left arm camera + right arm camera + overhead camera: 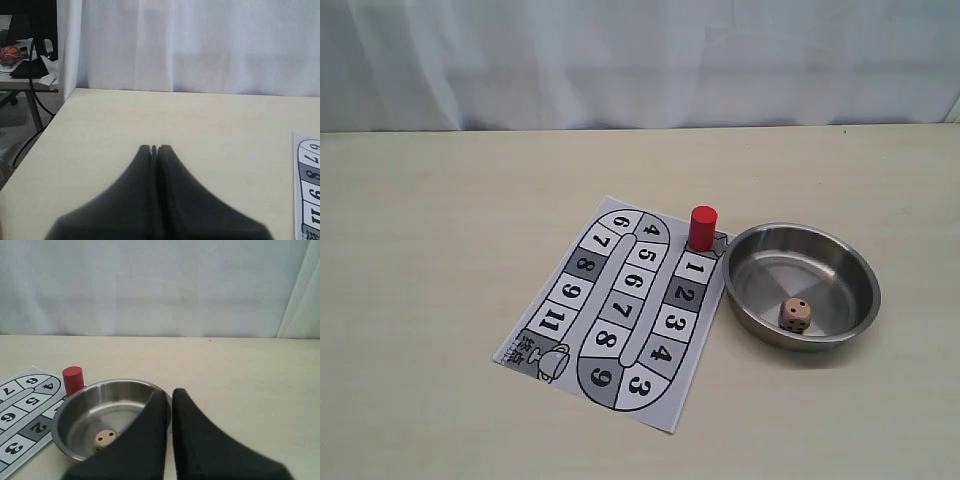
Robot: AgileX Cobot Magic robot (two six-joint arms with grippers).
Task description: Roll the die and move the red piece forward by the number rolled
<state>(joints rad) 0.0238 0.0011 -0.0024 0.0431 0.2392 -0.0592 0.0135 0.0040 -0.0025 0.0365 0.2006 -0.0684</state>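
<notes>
Steel bowl point(840, 265): stands on the right half of the pale worktop point(440, 250), its left rim just beside the right edge of the paper board point(582, 300).
Die point(795, 314): lies on the bowl's floor toward the near side, close to the wall; its pips are too small to read with confidence.
Red piece point(702, 227): upright at the far end of the board, on the square just beyond the "1", just left of the bowl's far-left rim.
Right tool point(169, 392): fingers drawn together with only a thin slit between them, holding nothing. It hovers well back from the bowl, and one finger hides part of the bowl.
Left tool point(154, 148): fingers pressed together, empty, over bare worktop well left of the board, only the board's edge in its sight.
Deciding relation: the die point(104, 438) lies low in the bowl ahead of the right tool, and the red piece point(73, 380) shows just past the bowl; the right arm is clearly the nearer one to both.
Judgement: the roll appears to be the step in hand. The right tool would have to open before reaching down past the rim for the die.
</notes>
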